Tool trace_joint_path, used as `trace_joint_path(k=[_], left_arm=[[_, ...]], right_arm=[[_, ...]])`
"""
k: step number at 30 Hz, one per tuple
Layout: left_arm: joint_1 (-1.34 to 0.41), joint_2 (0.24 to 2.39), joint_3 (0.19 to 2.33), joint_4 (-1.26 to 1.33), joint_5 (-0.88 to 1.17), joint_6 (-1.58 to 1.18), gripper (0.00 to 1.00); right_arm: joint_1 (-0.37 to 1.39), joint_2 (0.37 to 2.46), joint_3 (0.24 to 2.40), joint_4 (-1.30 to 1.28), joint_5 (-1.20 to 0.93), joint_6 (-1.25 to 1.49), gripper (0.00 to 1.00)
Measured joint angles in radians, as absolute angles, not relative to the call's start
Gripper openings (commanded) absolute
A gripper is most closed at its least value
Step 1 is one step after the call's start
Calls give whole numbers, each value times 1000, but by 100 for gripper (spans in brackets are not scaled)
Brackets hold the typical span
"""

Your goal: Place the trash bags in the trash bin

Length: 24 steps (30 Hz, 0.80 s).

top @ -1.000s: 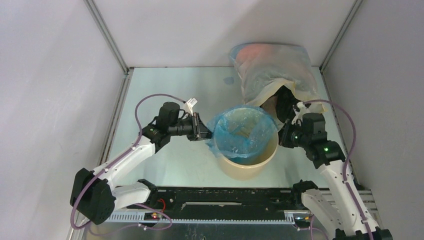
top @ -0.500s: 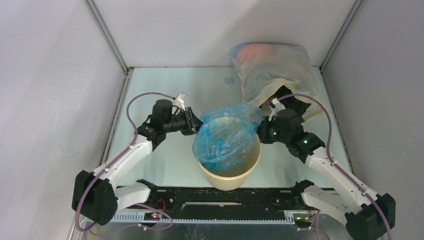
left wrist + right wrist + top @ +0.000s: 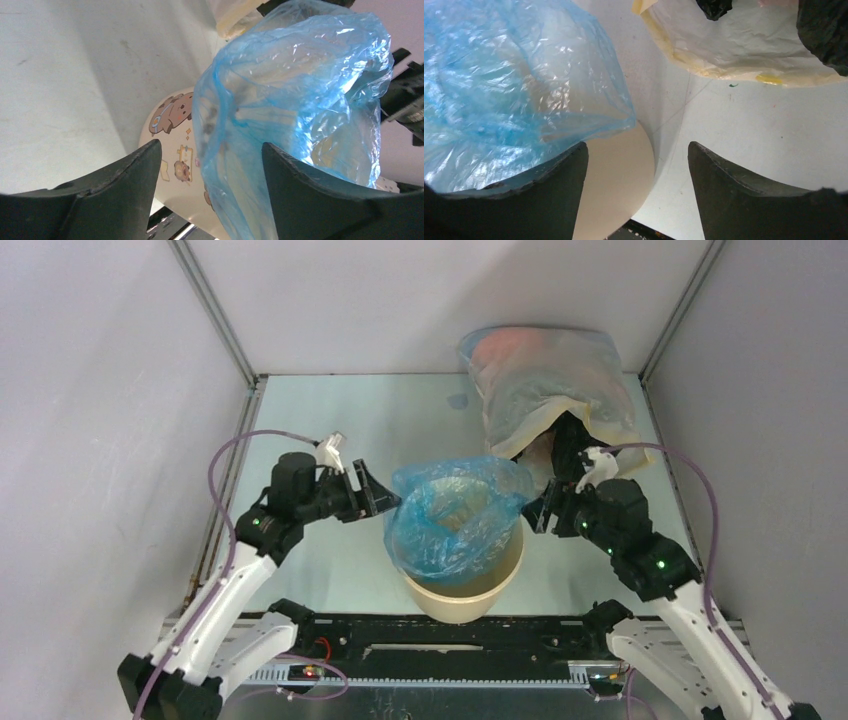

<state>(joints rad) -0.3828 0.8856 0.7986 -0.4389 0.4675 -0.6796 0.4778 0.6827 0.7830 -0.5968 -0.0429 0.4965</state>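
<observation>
The tan trash bin (image 3: 462, 588) stands in the middle of the table, near the front. A crinkly light-blue trash bag (image 3: 450, 518) sits in its mouth, puffed up and draped over the rim. My left gripper (image 3: 385, 502) is open just left of the bag. In the left wrist view the bag's edge (image 3: 280, 100) hangs loose between the spread jaws of the left gripper (image 3: 210, 145), in front of the bin's cartoon-printed wall (image 3: 180, 185). My right gripper (image 3: 537, 510) is open at the bin's right side. The right gripper (image 3: 637, 145) frames the bin wall (image 3: 614, 185) below the bag (image 3: 514, 75).
A large cloudy clear-and-beige sack (image 3: 545, 390) lies at the back right, close behind the right arm; it also shows as the sack (image 3: 744, 45) above the right jaws. A black rail (image 3: 450, 635) runs along the near edge. Walls enclose the table.
Both grippers have opened and let go of the bag's rim, drawing back a little outward. The bag now lies bunched over the bin's mouth. The bin sits nearer the front than a second ago.
</observation>
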Motion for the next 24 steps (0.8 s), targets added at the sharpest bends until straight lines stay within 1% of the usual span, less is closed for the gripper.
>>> trace_joint_path(k=[1, 3, 5, 6, 9, 12, 16, 19, 24], left_arm=[[-383, 865, 804, -463, 452, -673, 89], [-383, 816, 816, -514, 421, -661, 94], [-383, 768, 825, -562, 392, -650, 99], [-383, 747, 827, -583, 379, -646, 100], [-383, 672, 827, -640, 339, -645, 100], [-383, 598, 820, -665, 324, -647, 100], [-385, 493, 794, -666, 355, -679, 100], [-414, 423, 765, -661, 377, -737, 100], [-526, 312, 679, -630, 371, -870, 99]], right_arm=[[482, 659, 787, -619, -37, 496, 84], [493, 621, 791, -666, -28, 501, 87], [508, 597, 796, -715, -20, 515, 88], [515, 591, 796, -734, -15, 522, 88], [540, 542, 793, -787, -10, 553, 90], [551, 451, 784, -807, -25, 571, 99], [552, 323, 785, -800, -78, 585, 100], [552, 334, 786, -800, -132, 623, 99], [565, 401, 781, -790, -204, 692, 98]])
